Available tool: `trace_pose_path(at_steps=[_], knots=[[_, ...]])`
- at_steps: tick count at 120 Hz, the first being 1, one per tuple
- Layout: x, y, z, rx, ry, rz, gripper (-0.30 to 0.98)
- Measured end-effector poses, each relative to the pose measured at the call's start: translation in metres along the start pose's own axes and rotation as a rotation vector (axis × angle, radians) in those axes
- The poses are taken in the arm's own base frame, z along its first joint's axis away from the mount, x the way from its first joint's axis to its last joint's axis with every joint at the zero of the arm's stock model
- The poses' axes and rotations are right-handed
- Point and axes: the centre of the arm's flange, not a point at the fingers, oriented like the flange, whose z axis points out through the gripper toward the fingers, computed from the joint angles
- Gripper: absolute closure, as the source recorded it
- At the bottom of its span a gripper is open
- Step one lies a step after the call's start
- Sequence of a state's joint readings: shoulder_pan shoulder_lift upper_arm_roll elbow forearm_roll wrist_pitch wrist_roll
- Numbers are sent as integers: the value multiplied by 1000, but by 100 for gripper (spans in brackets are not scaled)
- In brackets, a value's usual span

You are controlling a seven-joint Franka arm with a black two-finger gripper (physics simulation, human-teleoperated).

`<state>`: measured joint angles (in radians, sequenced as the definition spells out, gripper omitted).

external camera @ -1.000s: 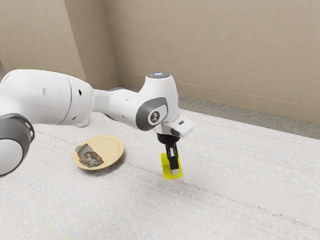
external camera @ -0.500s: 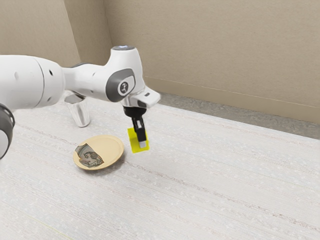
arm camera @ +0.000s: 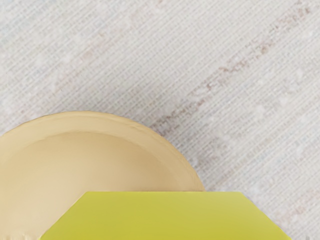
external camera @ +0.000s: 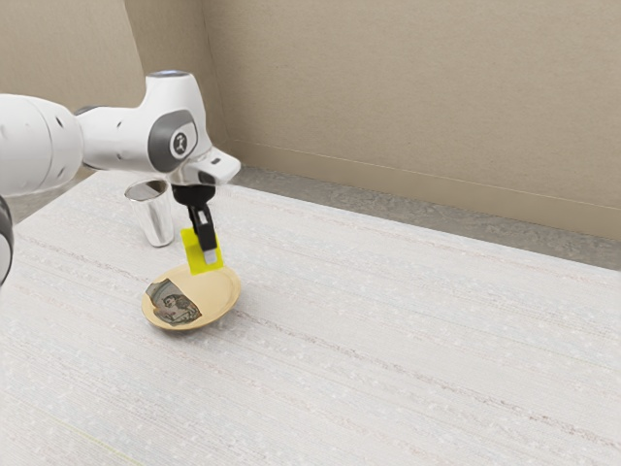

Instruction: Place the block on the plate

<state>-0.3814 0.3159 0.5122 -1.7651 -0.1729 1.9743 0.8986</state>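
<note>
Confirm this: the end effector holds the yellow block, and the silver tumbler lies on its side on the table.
Not quite: in the exterior view, the silver tumbler stands upright on the table, not on its side. The end effector does hold the yellow block.

The whitish table (external camera: 388,359) has faint brown streaks; 2 things sit directly on it, both toward the exterior view's left. 1 is a round, pale-yellow plate (external camera: 221,293); the other is a silvery cup (external camera: 153,218), upright, on the plate's far side.
</note>
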Motion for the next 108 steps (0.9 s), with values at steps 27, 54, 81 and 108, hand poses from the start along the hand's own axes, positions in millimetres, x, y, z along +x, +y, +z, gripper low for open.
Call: trace_pose_path(at_steps=[27, 54, 81, 108], knots=[[-39, -31, -1, -10, -1, -30, 31], [-64, -51, 2, -15, -2, -31, 30], [-56, -52, 37, -53, -26, -2, 31], [-48, -44, 62, -77, -10, 30, 31]])
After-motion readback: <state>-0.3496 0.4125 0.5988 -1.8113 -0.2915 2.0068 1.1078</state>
